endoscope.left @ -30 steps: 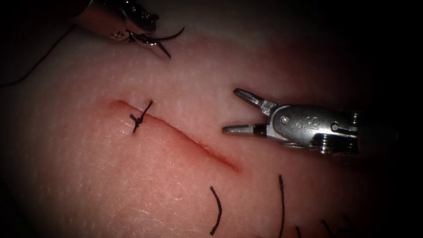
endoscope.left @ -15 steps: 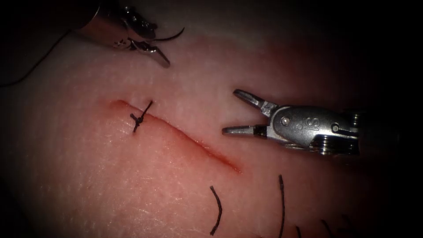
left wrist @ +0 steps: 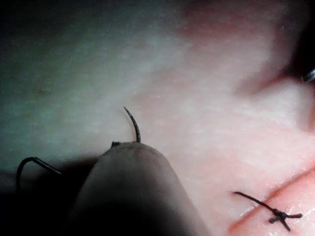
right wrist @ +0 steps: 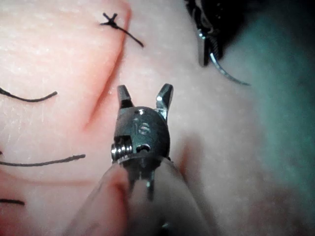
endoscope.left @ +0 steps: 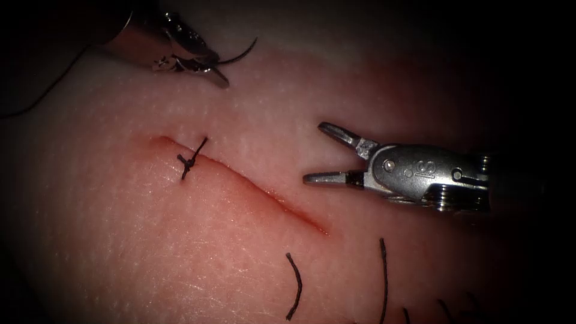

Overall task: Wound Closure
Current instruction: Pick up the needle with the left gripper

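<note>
The tissue (endoscope.left: 180, 252) lies under both my tools, with the cut (endoscope.left: 252, 189) running on a slant from upper left to lower right. One knotted stitch (endoscope.left: 191, 159) already crosses the cut near its upper left end; the rest of the cut is open, so I judge that I am between stitches, preparing the needle for the next bite.

My right gripper (endoscope.left: 317, 153) hovers on the right side of the cut with its jaws apart, and it holds nothing. My left gripper (endoscope.left: 210, 67) is at the far edge of the tissue, above the cut, with its jaws clamped on the needle (endoscope.left: 239, 54) somewhere along its curve. The needle is free, not in the tissue. The thread (endoscope.left: 48, 90) trails away from this tool to the left. Some cut ends of thread (endoscope.left: 296, 285) lie on the near part of the tissue.

The next bite calls for a well-oriented needle, its point turned toward the open part of the cut.

Compared with one second before, my left gripper has turned a little and the needle's free end has shifted slightly to the right; my right gripper has not moved
</note>
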Available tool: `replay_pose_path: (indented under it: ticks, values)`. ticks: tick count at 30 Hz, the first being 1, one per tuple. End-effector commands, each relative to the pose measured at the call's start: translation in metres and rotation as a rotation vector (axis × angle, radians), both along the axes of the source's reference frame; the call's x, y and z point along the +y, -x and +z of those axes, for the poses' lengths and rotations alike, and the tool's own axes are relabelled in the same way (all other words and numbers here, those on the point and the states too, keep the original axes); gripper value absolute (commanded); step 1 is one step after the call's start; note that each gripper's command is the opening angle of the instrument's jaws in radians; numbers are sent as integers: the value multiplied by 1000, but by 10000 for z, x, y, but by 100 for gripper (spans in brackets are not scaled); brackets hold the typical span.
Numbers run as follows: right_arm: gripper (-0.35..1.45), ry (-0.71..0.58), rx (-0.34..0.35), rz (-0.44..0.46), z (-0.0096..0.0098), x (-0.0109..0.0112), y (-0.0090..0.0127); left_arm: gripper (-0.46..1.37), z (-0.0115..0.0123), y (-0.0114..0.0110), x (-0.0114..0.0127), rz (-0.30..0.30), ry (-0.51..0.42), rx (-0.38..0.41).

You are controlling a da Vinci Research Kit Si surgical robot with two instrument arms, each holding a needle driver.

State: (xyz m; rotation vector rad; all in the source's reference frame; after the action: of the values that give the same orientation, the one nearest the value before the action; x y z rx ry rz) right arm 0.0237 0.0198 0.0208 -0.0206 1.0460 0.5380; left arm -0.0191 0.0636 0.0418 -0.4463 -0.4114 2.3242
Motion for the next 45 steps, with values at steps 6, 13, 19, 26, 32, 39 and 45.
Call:
replay_pose_path:
  ticks: [6,13,19,26,32,39,45]
  values:
    - [103,-1,1,-1,0,0,-1,-35,-11,-6,7,-10,29,16]
    - [102,1,3,0,0,0,0,-35,-27,-6,9,23,62,3]
    - [102,1,3,0,0,0,0,-35,-40,-4,2,65,106,-71]
    - [97,0,3,0,0,1,1,-35,-62,-3,-13,90,143,-109]
    - [98,-1,3,-1,0,2,2,-35,-82,-4,-25,120,189,-146]
    - [99,-3,3,0,0,5,3,-35,-101,-9,-32,167,248,-168]
    - [93,-30,10,15,2,11,4,-35,-121,-11,-40,197,291,-190]
